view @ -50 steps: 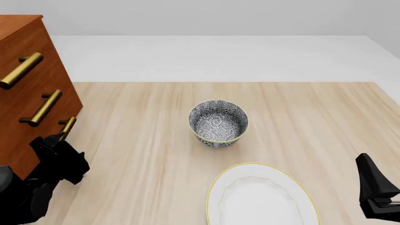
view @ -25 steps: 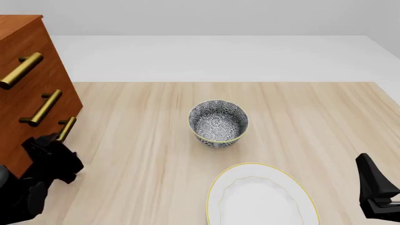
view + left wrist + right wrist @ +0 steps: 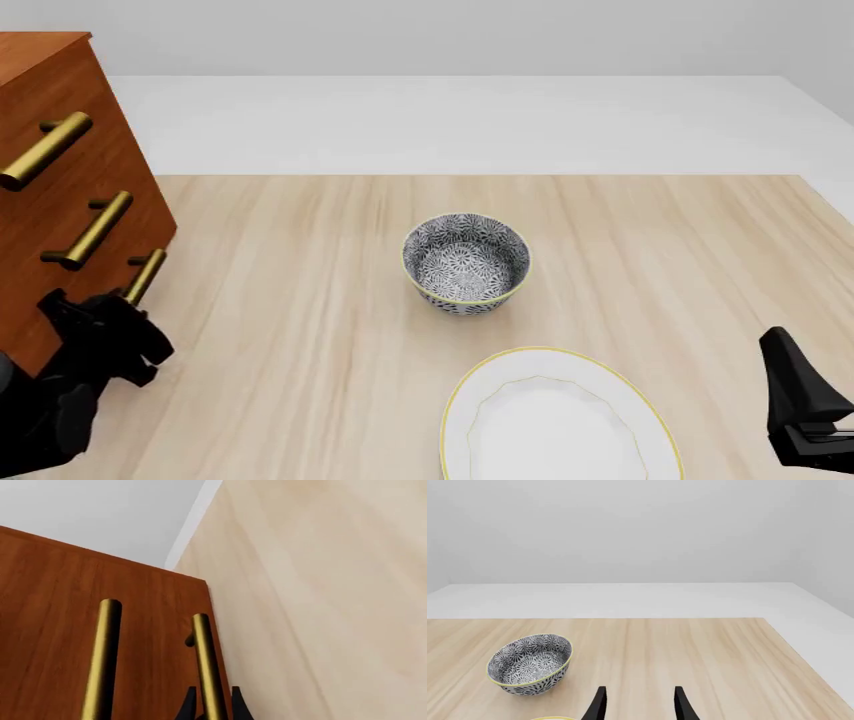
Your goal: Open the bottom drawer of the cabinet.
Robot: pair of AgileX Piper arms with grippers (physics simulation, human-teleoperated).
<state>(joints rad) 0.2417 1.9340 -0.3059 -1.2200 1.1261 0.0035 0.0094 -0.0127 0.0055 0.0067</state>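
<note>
Jaws of the left gripper [image 3: 213, 709] are closing around the brass handle [image 3: 206, 665] of the bottom drawer [image 3: 83, 318], lowest in the cabinet [image 3: 60, 140] standing at the table's left; right gripper [image 3: 638, 705] is resting with fingers parted, empty

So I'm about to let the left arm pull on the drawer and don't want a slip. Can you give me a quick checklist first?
1. Left gripper on the bottom drawer's handle: ok, a finger on each side of the bar.
2. Right handle chosen: ok, it is the lowest of the cabinet's three in the front view.
3. Grip firm: cannot tell, the contact is cut off at the picture's edge.
4. Drawer open: not ok, its front looks flush.
5. Pull path: ok, bowl and plate sit well aside.
6. Right gripper: ok, open and far from the cabinet.
</note>
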